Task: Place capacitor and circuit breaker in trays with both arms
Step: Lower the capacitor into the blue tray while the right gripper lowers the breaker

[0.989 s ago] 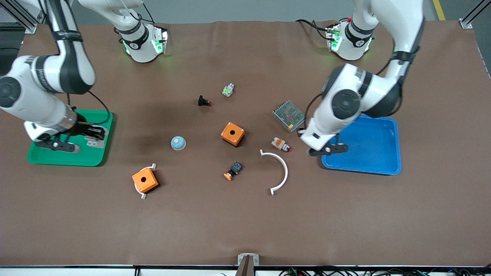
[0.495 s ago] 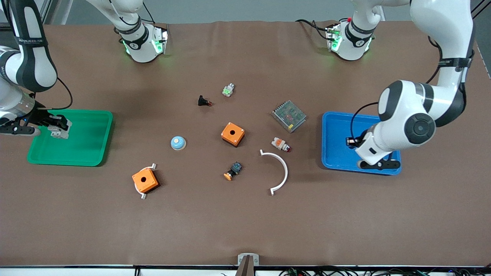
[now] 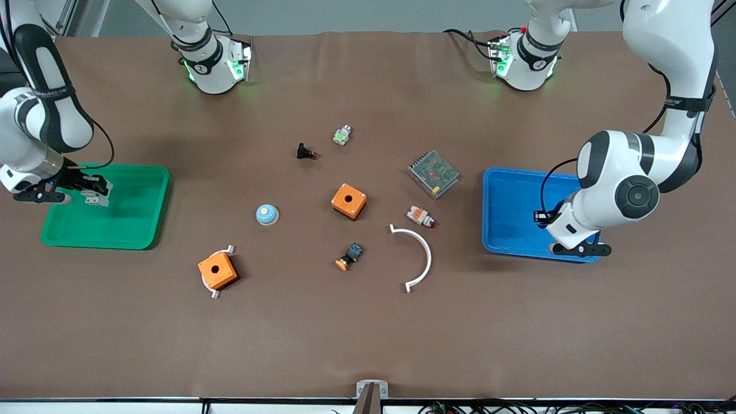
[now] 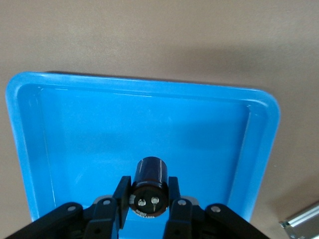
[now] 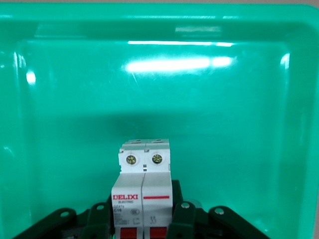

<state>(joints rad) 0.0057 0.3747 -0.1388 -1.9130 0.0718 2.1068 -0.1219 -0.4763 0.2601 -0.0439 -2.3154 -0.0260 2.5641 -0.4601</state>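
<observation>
The capacitor (image 4: pixel 149 185), a stubby black cylinder, is clamped between the fingers of my left gripper (image 4: pixel 148 193). That left gripper (image 3: pixel 541 217) hangs over the blue tray (image 3: pixel 509 198), above the tray's bare floor (image 4: pixel 124 124). The circuit breaker (image 5: pixel 144 184) is a white block with red levers, and my right gripper (image 5: pixel 144 211) is shut on it. In the front view the right gripper (image 3: pixel 86 192) holds the circuit breaker (image 3: pixel 95 199) over the green tray (image 3: pixel 129 221), whose floor (image 5: pixel 209 119) lies bare.
Between the trays lie two orange boxes (image 3: pixel 348 200) (image 3: pixel 217 270), a mesh-covered metal unit (image 3: pixel 433 173), a white arc (image 3: pixel 418 259), a blue dome (image 3: pixel 267 214), a black push-button (image 3: pixel 306 152), a white-and-orange plug (image 3: pixel 420 217), a green-white part (image 3: pixel 342 135) and an orange-tipped button (image 3: pixel 349 256).
My left arm has swung from beside the blue tray to over it, carrying the capacitor. My right gripper has moved across the green tray with the circuit breaker, away from the table's middle.
</observation>
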